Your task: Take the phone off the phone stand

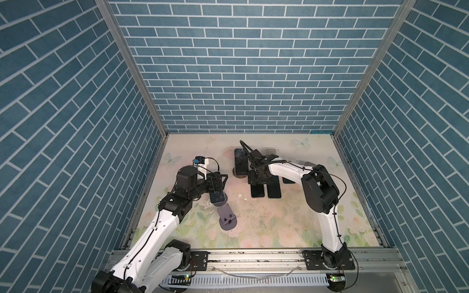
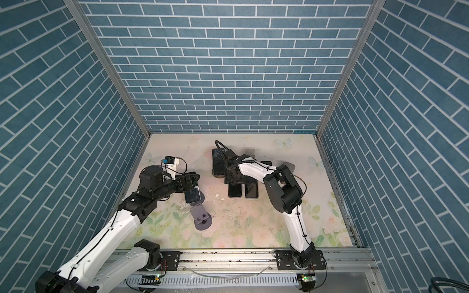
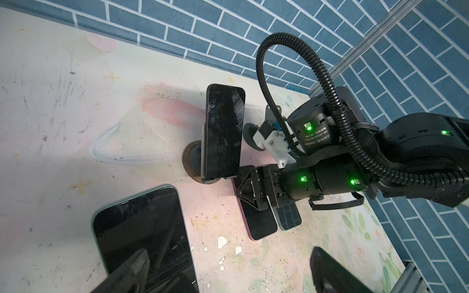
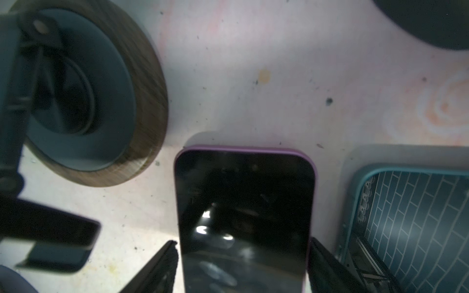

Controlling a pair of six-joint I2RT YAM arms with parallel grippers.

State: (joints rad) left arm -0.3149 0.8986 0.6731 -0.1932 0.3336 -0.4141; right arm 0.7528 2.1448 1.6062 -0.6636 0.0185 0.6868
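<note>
We've got a table [image 1: 279, 223] with a pale flower-and-butterfly print, scuffed, with dark specks and white flecks near the middle. Blue brick-pattern walls [image 1: 241, 63] close it on three sides. Metal posts [image 1: 132, 68] run up the corners, and a metal rail [image 1: 253, 256] crosses the bottom of both top views.

The phone [image 3: 223, 132] is upright, screen dark, seated on the phone stand [image 4: 152, 101] with the wood-rimmed round base. It sits at upper centre of the table in both top views.

The right gripper [image 4: 242, 253] is low, just beside that stand. Its fingers are on either side of a purple phone [image 4: 243, 197] lying flat. We cannot tell if they press it or stand just clear. A teal phone [image 4: 411, 215] lies flat beside the purple one, mirroring the bricks.

The left gripper [image 3: 229, 269] is at centre left of the top views, jaws spread wide, holding nothing, above a green-edged phone [image 3: 142, 241]. An empty grey stand [image 1: 226, 218] stands below it in the frame, apart from both grippers.
</note>
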